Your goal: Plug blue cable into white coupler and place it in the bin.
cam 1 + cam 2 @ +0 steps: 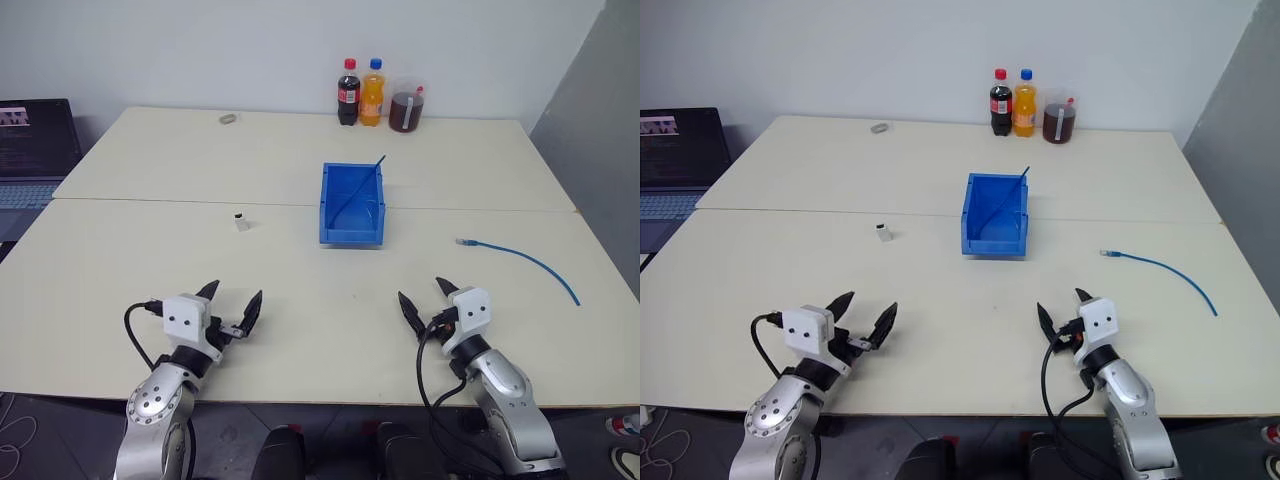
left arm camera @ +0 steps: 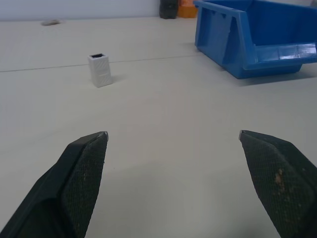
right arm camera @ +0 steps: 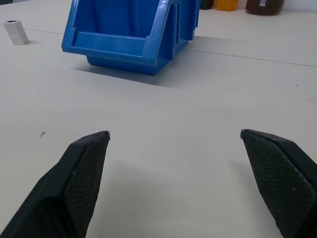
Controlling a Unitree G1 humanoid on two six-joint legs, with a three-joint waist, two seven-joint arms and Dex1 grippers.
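**Blue cable and white coupler both untouched; reach not yet begun**

Blue cable (image 1: 520,258): loose on the desk (image 1: 300,290) at the robot's right, clear plug end toward the centre, the rest curving off toward the right edge. Well apart from everything else.

White coupler (image 1: 240,220): upright on the desk, left of the bin (image 1: 352,205), dark face up. Near the bin but not touching it.

Bin: mid-desk, open, with a darker thin cable (image 1: 362,188) leaning inside it. Bottles (image 1: 360,92) and a jar (image 1: 406,105) behind, at the far edge; a small grey object (image 1: 228,119) far left.

Left pincer (image 1: 232,308): spread wide, empty, low over the near desk, aimed roughly toward the coupler.

Right pincer (image 1: 427,297): likewise wide and empty, over the near right desk, short of the cable.

Judged step: the very start, nothing picked up, nothing joined. Next likely called for: right pincer out to the plug end, left pincer forward to the coupler, each closed with care since both parts are small; the coupler looks easy to tip.
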